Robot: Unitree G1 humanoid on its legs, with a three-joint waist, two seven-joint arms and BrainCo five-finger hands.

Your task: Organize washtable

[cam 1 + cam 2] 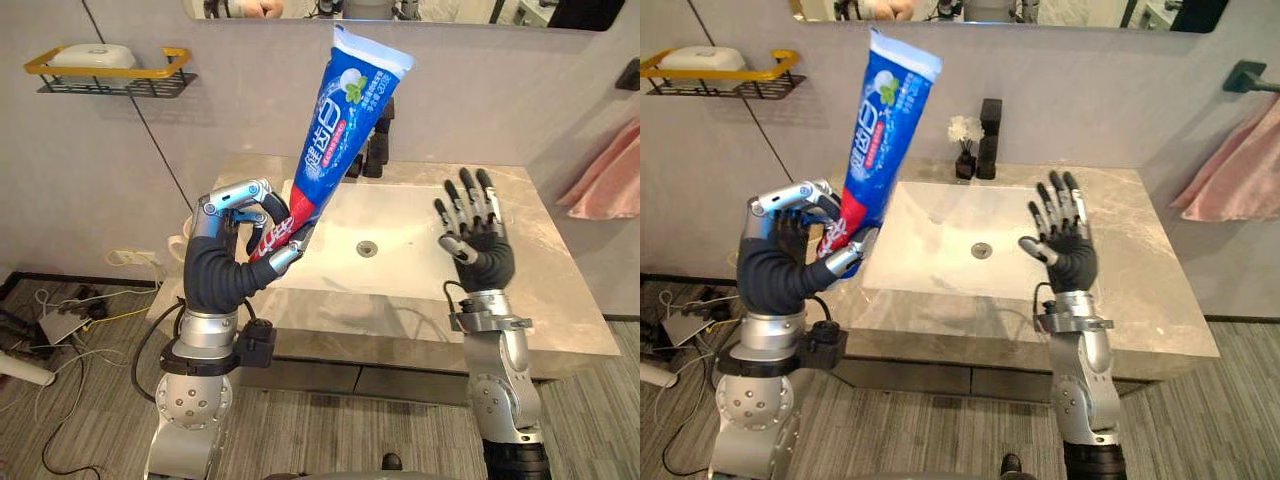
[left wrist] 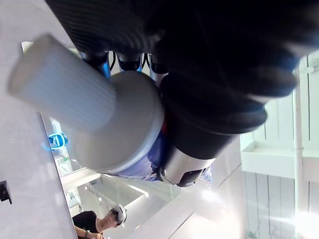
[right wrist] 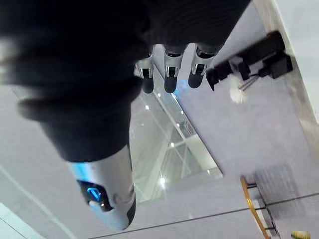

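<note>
Clamping fingers (image 1: 242,191) of the left hand (image 1: 225,240) round the cap end of the toothpaste tube (image 1: 340,130), held high and tilted above the washtable's (image 1: 560,310) near left corner. Hovering the right hand (image 1: 475,238) over the sink basin (image 1: 400,272), fingers straight and spread. Better to grip firmly, bring it to the open right hand and pass it over.
</note>
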